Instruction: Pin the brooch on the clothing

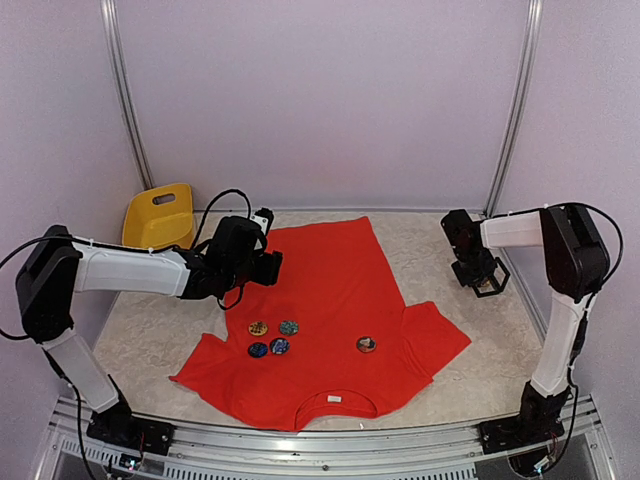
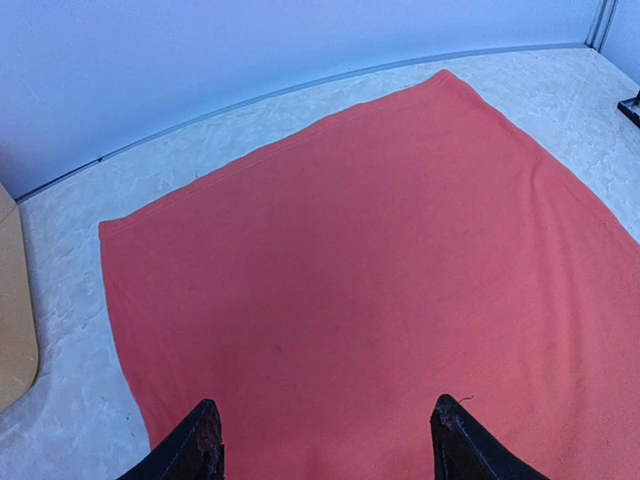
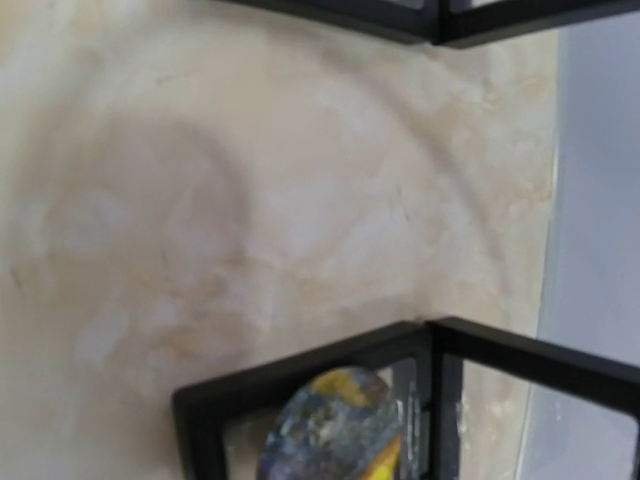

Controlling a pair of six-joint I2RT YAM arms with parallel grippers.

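Note:
The red-orange T-shirt (image 1: 330, 310) lies flat on the table, neck toward the near edge. Several round brooches lie on it: a cluster (image 1: 272, 338) left of centre and one (image 1: 366, 344) to the right. My left gripper (image 1: 262, 266) hovers over the shirt's far left hem, and in its wrist view it is open (image 2: 325, 440) and empty above the cloth (image 2: 380, 260). My right gripper (image 1: 480, 272) reaches down onto a black display frame (image 1: 492, 282) right of the shirt. Its wrist view shows a blue-yellow brooch (image 3: 330, 435) inside the frame (image 3: 300, 365). Its fingers do not show.
A yellow bin (image 1: 160, 215) stands at the back left; its edge shows in the left wrist view (image 2: 12, 320). Another black frame part (image 3: 440, 18) lies at the top of the right wrist view. Walls close in behind and to both sides.

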